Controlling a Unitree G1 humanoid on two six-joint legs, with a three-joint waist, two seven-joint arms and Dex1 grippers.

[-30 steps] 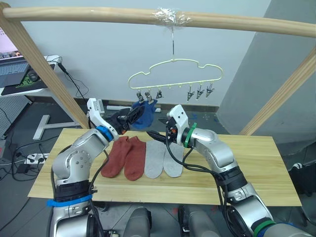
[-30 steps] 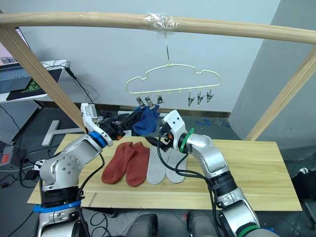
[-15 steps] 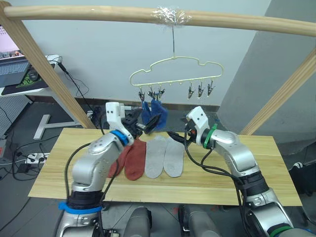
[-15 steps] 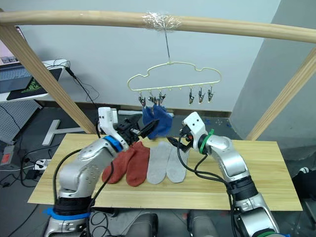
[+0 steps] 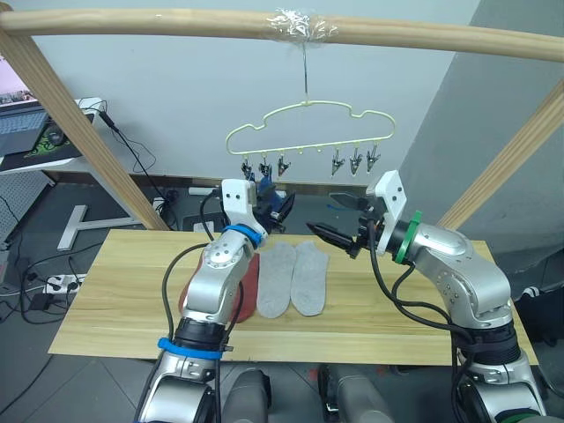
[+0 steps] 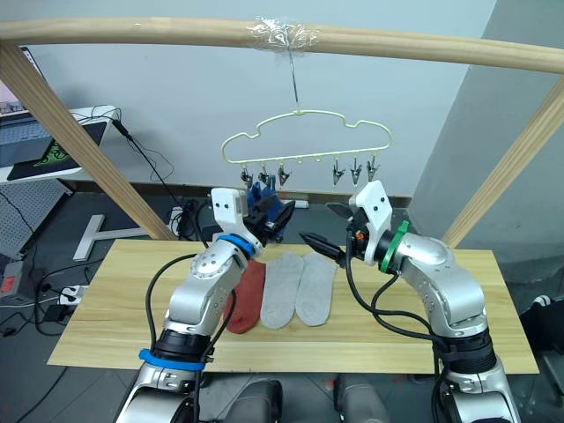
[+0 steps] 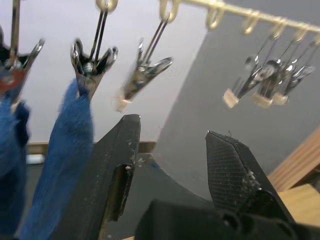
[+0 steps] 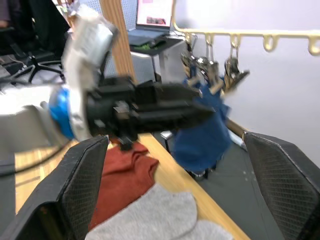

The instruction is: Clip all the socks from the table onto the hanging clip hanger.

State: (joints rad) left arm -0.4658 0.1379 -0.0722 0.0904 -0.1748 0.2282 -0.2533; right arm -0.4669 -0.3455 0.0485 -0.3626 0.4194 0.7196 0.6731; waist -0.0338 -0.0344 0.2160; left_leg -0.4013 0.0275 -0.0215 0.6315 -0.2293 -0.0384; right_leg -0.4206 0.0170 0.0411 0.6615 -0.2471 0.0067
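In the left eye view, the hanger [image 5: 308,132] hangs from the pole [image 5: 176,22]. Two blue socks [image 5: 275,204] hang from clips at the left end of the hanger. So two socks look done. Two grey socks [image 5: 293,277] lie flat on the table [image 5: 423,326], right under the hanger. A red sock [image 5: 250,280] lies just left of the grey ones, partly hidden by the left arm. Four socks seem to be left, though one red sock is mostly hidden. The left claw [image 5: 275,211] is up by the blue socks, just under the hanger's left clips. The right claw [image 5: 339,220] is wide open and holds nothing. It sits under the hanger's right clips, above the grey socks and apart from them.

In the right eye view, the same scene shows: the blue socks hang from the hanger's left clips, and the grey socks lie below the hanger.

In the left wrist view, the left claw [image 7: 172,160] is open and empty. A blue sock [image 7: 65,165] hangs from a clip [image 7: 92,62] on the hanger, just beside the claw but not touching. The next clip [image 7: 142,75] along the hanger is free.

In the right wrist view, the right claw [image 8: 180,187] is wide and empty. The blue socks hang from the hanger, and the red and grey socks lie lower down.
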